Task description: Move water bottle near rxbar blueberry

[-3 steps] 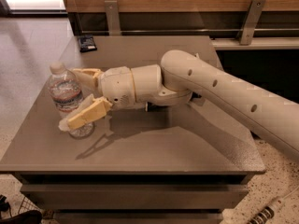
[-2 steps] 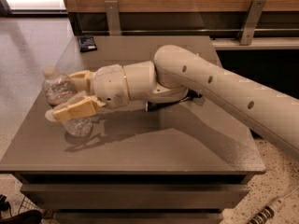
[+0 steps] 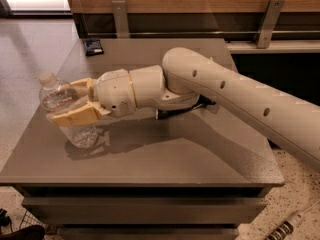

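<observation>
Clear plastic water bottle point(image 3: 79, 133), tilted, gripped by tan jaws at left of grey table point(image 3: 165, 159), flat navy rxbar blueberry point(image 3: 93, 46) behind.

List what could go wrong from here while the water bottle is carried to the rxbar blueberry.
1. The end effector grips the water bottle at a tilt, close to the left edge of the table; a slip might send it to the floor.
2. Set down at that tilt, the bottle may topple.
3. The rxbar blueberry lies right at the far edge; the bottle or arm might nudge it off.
</observation>
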Controlling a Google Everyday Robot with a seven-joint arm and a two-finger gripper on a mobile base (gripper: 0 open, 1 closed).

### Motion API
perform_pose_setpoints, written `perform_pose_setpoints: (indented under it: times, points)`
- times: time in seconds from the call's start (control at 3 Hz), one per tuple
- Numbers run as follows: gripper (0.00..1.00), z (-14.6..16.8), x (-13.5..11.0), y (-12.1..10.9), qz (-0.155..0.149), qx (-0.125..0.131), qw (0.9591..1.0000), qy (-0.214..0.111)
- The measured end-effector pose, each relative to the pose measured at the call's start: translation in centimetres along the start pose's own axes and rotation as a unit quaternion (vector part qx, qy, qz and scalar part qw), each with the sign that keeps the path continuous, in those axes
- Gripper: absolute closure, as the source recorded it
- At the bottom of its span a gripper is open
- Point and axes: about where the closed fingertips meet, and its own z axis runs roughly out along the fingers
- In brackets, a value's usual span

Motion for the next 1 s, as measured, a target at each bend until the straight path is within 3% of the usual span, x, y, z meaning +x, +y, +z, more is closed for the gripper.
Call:
perform_pose_setpoints:
  times: [0.67,1.0]
  points:
    - [1.00,-0.1,-0.7,-0.5,-0.003,-0.009,1.0000,0.002]
    - [1.00,-2.5,-2.1,-3.1,0.007,0.006,1.0000,0.004]
